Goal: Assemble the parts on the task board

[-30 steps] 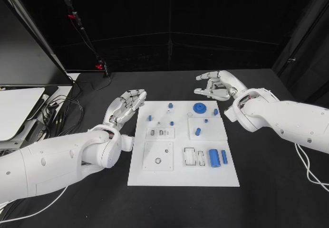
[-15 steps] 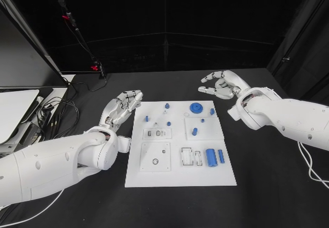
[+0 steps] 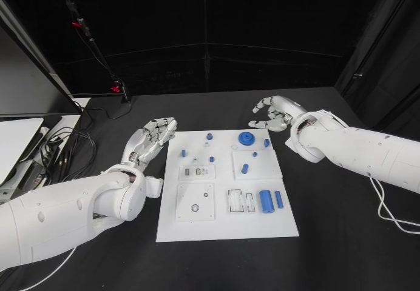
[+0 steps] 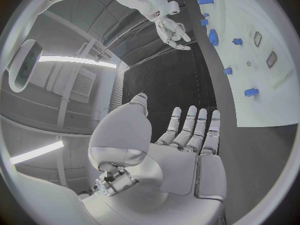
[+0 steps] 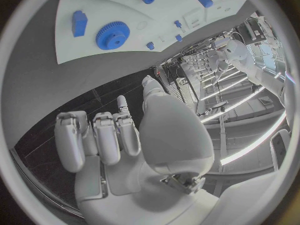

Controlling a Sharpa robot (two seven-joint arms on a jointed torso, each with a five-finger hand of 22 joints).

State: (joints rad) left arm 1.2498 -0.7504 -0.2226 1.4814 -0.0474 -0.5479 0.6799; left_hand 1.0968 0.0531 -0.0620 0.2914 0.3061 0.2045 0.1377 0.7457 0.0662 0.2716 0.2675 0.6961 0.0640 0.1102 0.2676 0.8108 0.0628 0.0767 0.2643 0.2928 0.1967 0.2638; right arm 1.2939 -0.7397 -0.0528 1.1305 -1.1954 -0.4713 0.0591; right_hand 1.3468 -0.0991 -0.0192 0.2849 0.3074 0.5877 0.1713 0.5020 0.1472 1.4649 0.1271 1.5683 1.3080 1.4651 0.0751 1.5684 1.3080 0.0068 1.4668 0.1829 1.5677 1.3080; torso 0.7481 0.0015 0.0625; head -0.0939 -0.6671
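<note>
Lying btwn both hands: task board (image 3: 223,227)

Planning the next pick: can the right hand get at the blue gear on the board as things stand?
Probably yes. The right hand hovers empty just off the board's far right corner, and the blue gear lies close by on the task board with nothing between them.

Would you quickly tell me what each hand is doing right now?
Left hand: open, fingers extended, holding nothing.
Right hand: fingers curled in, holding nothing.
</note>
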